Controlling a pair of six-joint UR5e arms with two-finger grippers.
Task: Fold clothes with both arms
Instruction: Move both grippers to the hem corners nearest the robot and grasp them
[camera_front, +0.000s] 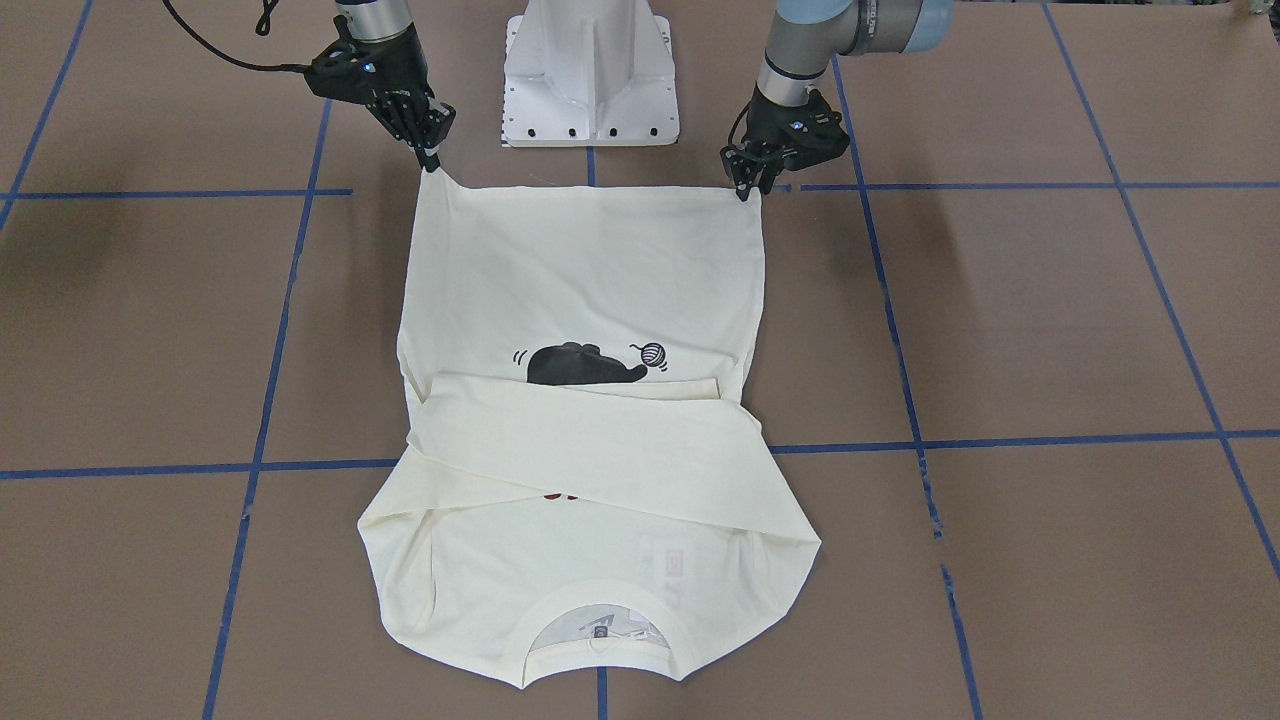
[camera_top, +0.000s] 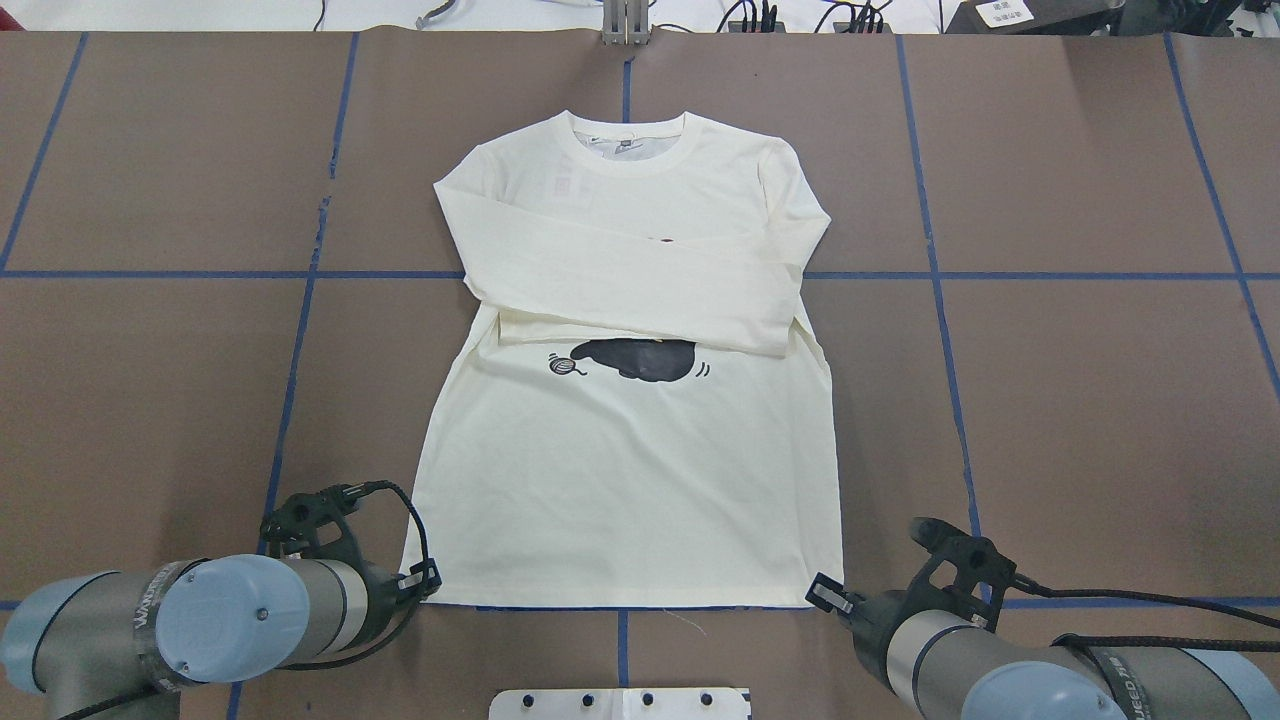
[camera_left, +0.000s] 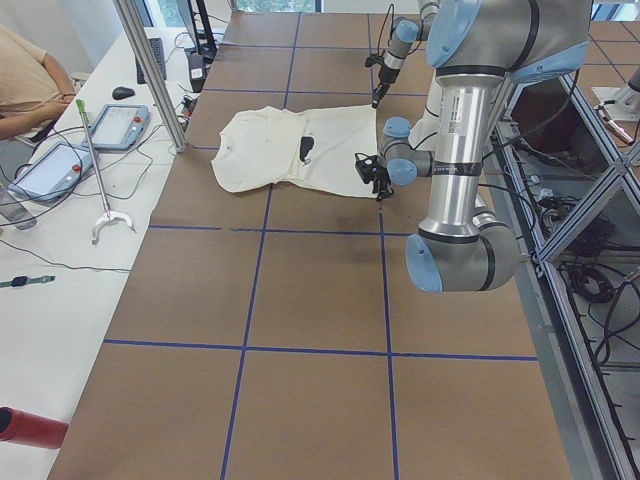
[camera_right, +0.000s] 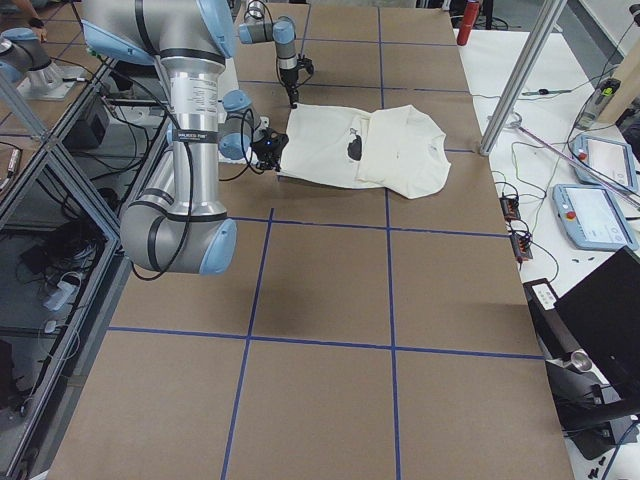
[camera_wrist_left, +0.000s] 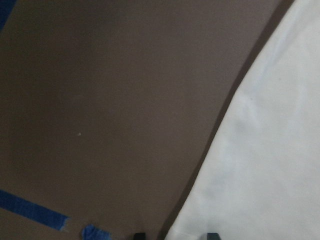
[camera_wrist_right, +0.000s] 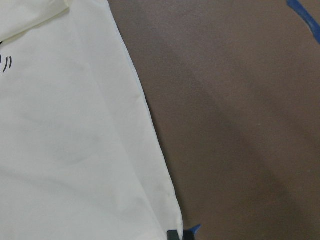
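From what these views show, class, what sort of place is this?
Probably a robotics lab: a left arm and right arm at a T-shirt, a table gridded with blue tape, and control tablets on a side bench.

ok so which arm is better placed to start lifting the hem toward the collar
Right, slightly. The right tool holds its hem corner of the T-shirt up in a small peak; the left tool sits open across its corner, cloth flat. The fold itself likely needs both.
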